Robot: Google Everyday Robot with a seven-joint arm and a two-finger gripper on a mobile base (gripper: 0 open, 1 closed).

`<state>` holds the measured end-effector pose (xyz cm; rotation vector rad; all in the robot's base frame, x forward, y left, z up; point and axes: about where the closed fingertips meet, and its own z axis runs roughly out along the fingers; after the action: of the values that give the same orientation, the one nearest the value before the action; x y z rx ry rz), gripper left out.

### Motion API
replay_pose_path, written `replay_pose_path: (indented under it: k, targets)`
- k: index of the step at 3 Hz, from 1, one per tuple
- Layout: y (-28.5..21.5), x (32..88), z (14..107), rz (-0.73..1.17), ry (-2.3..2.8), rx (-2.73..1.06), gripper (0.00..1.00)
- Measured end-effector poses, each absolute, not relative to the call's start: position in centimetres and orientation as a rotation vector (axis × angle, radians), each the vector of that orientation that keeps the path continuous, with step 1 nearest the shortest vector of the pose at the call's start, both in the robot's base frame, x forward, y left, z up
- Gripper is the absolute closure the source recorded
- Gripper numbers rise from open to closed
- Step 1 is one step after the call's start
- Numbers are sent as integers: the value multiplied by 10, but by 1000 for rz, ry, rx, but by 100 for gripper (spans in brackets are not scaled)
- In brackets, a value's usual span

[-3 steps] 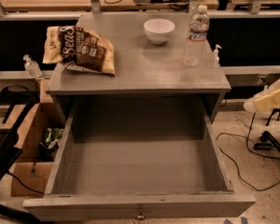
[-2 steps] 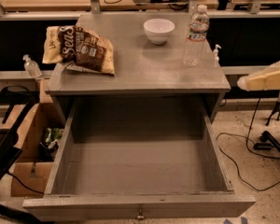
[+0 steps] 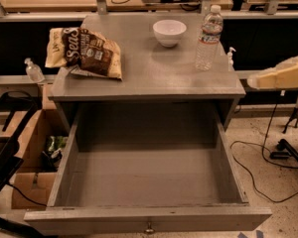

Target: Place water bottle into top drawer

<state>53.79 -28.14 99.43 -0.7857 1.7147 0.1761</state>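
The water bottle (image 3: 208,37) is clear and ribbed, with a white cap and a pale label band. It stands upright on the right part of the grey cabinet top (image 3: 149,73), just right of a white bowl (image 3: 169,32). The top drawer (image 3: 149,217) is pulled wide open below, with its small metal knob at the front middle and nothing inside. My gripper (image 3: 262,79) is cream-coloured and comes in from the right edge above cabinet-top height. It is right of the cabinet, right of the bottle, and not touching it.
A chip bag (image 3: 84,51) lies on the left of the cabinet top. Small pump bottles stand at the left (image 3: 34,71) and behind the right corner (image 3: 231,56). A cardboard box (image 3: 32,152) sits on the floor at left, and cables (image 3: 268,157) lie on the floor at right.
My gripper has risen and moved slightly left. The bottle, bowl, bag and drawer have not moved.
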Motion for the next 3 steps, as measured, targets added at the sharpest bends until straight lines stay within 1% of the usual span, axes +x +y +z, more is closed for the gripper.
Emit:
replay_pose_path:
  k: [1, 3]
  targets:
    - [-269, 594, 971, 271, 1653, -630, 0]
    - [-268, 703, 945, 309, 1584, -467, 0]
